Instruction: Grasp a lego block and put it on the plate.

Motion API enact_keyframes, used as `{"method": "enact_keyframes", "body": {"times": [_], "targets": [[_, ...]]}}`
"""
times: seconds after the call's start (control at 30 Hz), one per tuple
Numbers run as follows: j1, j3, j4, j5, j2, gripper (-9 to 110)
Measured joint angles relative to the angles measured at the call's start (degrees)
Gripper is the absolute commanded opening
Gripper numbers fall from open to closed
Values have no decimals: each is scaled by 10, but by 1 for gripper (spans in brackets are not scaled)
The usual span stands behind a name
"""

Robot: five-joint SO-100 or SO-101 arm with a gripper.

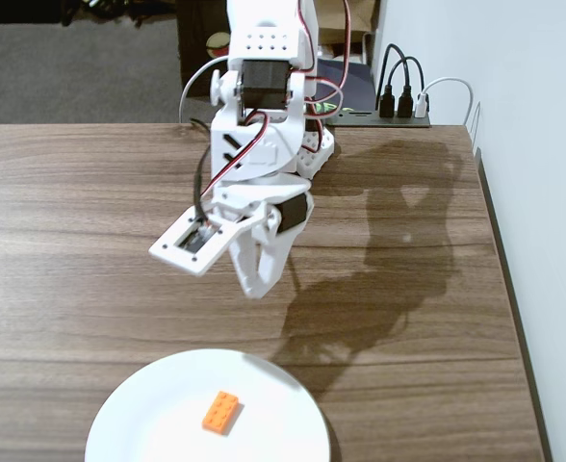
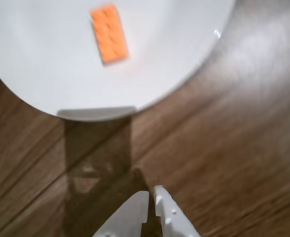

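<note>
Lego block [image 1: 222,412] flat on plate [image 1: 148,423], studs up, toward 12 o'clock of plate centre in fixed view; untouched by anything. Wrist view confirms: block resting on white surface, well apart from fingertips. Plate at near edge of tabletop [image 1: 71,241]. Beyond plate rim, toward 12 o'clock: gripper [image 1: 261,281] raised above bare wood, jaws drawn together, nothing between them. Placement judged done. Left, if anything: withdrawal of arm to rest. No second block seen.
</note>
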Motion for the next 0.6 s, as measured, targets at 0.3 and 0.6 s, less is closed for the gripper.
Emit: {"method": "enact_keyframes", "body": {"times": [0.3,0.6], "targets": [[-4,164,-4,141,214,1],[-16,287,27,333,410,1]]}}
